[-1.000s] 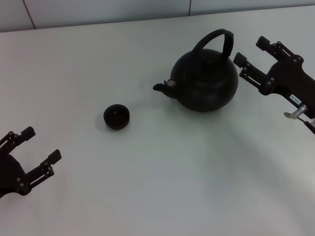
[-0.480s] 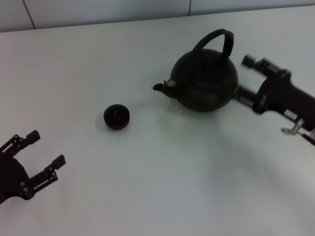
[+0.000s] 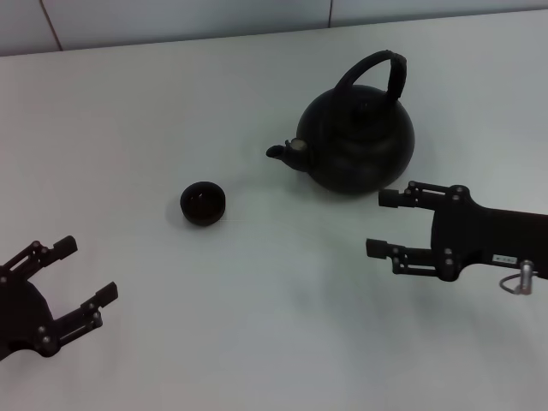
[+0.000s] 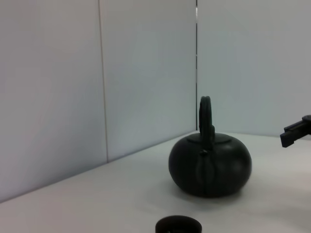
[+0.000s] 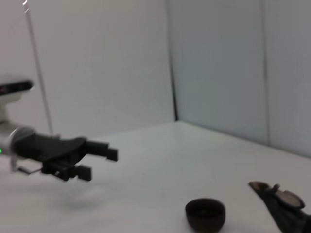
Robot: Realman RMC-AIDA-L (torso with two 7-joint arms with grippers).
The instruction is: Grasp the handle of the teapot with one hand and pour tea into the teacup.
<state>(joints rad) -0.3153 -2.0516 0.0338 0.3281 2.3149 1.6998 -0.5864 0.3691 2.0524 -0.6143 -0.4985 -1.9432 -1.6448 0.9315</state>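
The right gripper [image 3: 383, 223] hangs over the table [image 3: 257, 325] just in front of the teapot [image 3: 358, 141], toward the table's near right part, its two slim black fingers spread wide with nothing between them and touching nothing. The left gripper [image 3: 83, 278] sits at the near left corner, fingers likewise parted and empty.

The teapot stands upright toward the far right of the smooth, pale, matte table. It is a squat, round, matte-black pot with a short stubby spout pointing toward the left side. Its handle [image 3: 375, 73] is a tall black arch rising over the lid, thicker along one side, and free of any grip. The teacup [image 3: 203, 203], a small, shallow, dark, handleless bowl, rests near the table's middle, apart from the spout.
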